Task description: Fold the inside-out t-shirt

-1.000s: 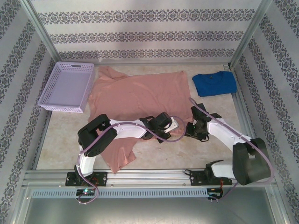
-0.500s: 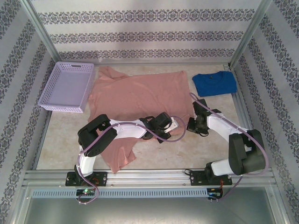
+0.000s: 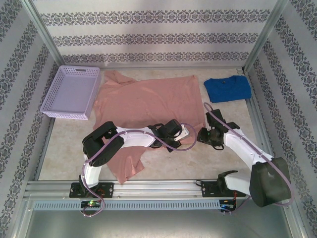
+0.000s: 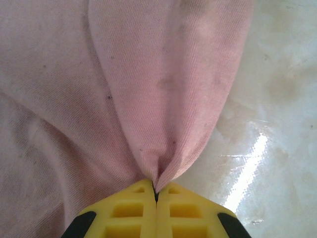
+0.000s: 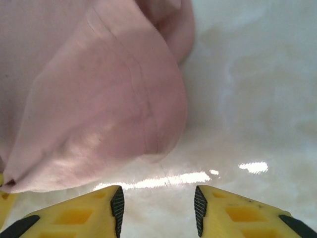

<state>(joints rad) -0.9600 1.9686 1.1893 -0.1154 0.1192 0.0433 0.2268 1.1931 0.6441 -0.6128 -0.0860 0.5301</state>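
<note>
The purple basket sits far left of the left gripper, which pinches the pink t-shirt. The right gripper is open, just right of the shirt's edge. The shirt's long way slants from far right to near left.

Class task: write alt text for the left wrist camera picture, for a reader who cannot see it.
The left gripper, its yellow jaws shut, pinches a fold of the salmon-pink t-shirt, which fans out upward and to the left. Glossy pale marbled table shows on the right.
</note>
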